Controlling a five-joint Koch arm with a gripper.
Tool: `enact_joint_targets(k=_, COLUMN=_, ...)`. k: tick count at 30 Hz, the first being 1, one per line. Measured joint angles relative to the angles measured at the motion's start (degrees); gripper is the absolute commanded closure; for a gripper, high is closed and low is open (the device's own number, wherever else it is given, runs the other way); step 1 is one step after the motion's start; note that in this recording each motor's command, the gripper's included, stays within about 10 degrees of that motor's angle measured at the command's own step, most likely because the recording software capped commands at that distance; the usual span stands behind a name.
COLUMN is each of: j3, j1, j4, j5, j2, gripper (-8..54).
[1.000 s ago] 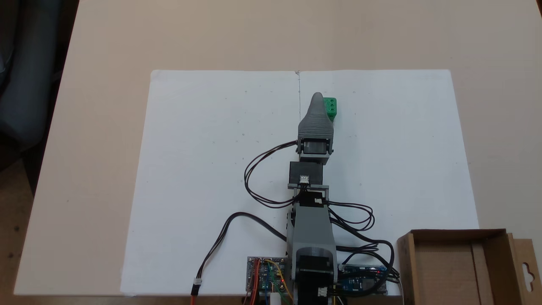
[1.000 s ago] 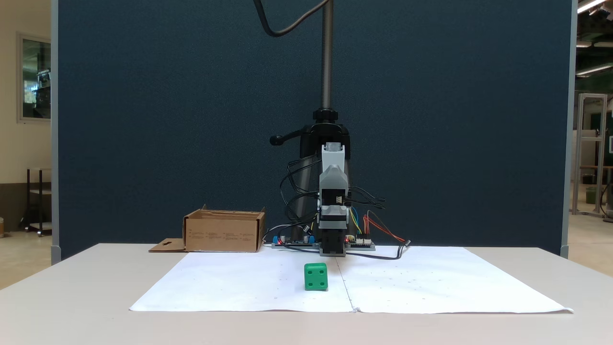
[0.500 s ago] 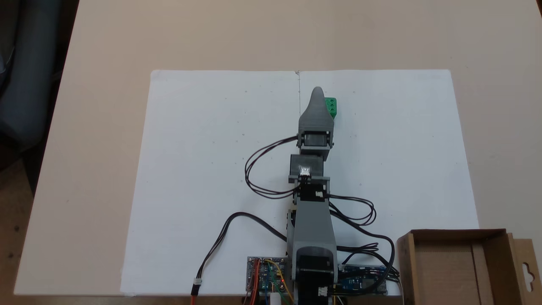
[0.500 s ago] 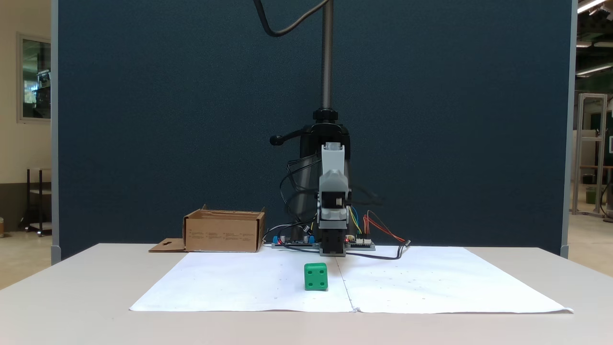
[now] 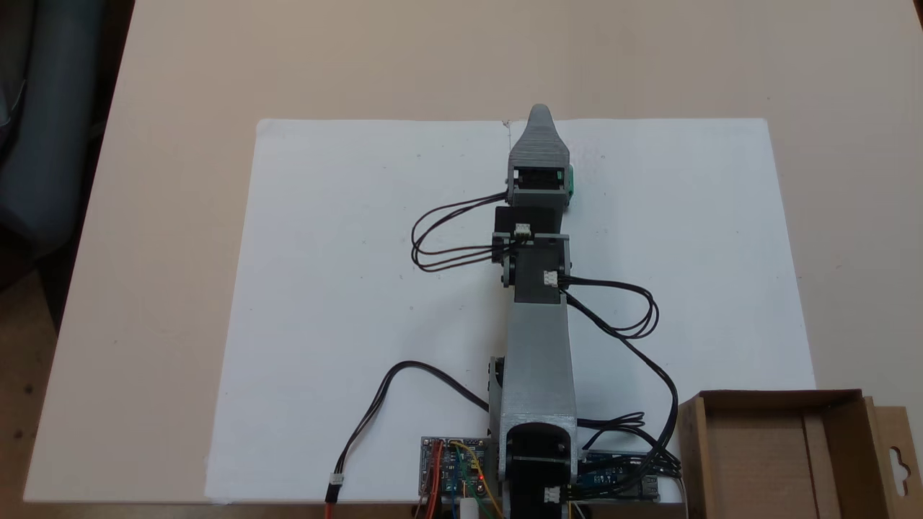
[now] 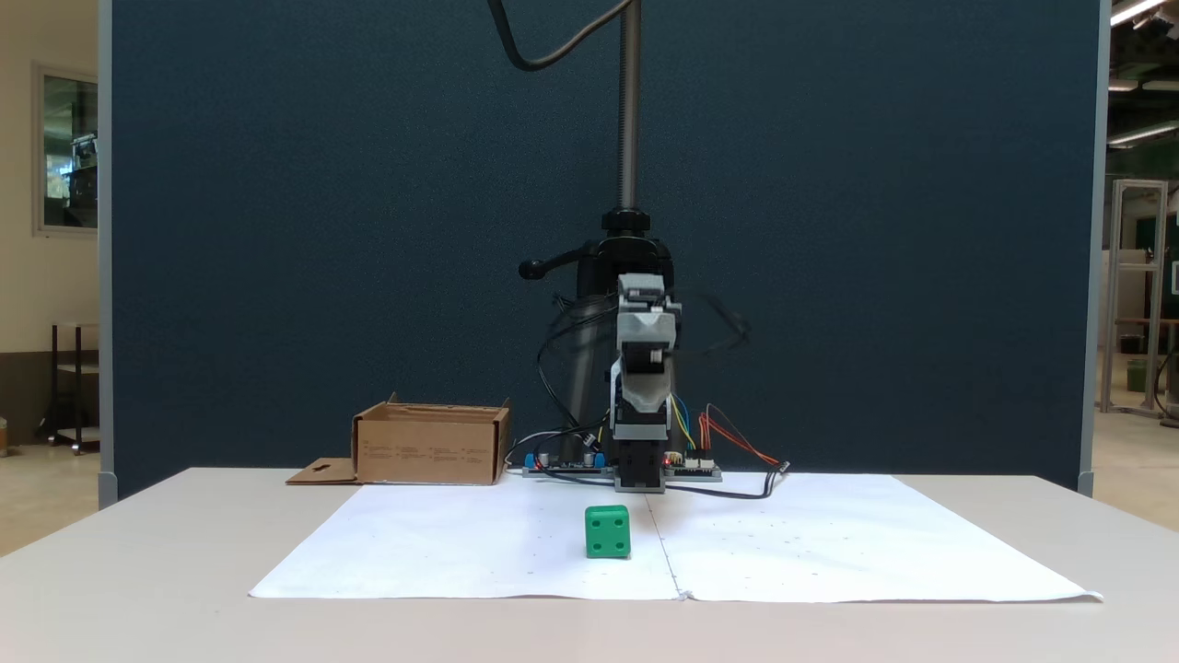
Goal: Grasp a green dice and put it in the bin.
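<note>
Honestly, from my seat the labels give me little: starting at the left of the front-on fixed view, the bin (image 6: 431, 445) sits at middle left on the table (image 6: 138, 552), and its near wall carries rows of small dark print that I cannot read at this size; its flap with the cut-out slot lies flat to its left. Moving right, the green dice (image 6: 608, 531) stands near the centre on the white paper (image 6: 829, 552), showing me a face of four pips, with the arm raised above and behind it, clear of the sheet. Looking down from the other fixed view, the arm stretches up the middle of the frame and the gripper (image 5: 539, 115) points at the paper's far edge; I see a single tapered grey tip, so I cannot tell how its jaws stand. A sliver of the dice (image 5: 570, 181) peeks out at the right of the wrist. At lower right the box (image 5: 851, 468) shows a bare cardboard floor.
</note>
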Motion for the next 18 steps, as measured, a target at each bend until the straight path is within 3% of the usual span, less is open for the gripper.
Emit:
enact_joint_targets(k=8, j3=-19.6, j1=-0.2, j4=26.5, j5=0.1, j2=-2.3, gripper=2.1)
enact_joint_targets(k=13, j3=-33.4, j1=-1.1, j4=42.2, j5=0.0, j2=-10.7, gripper=-4.0)
enact_joint_targets(k=18, j3=-35.3, j1=-3.5, j4=57.0, j5=0.1, j2=-12.7, gripper=-4.8)
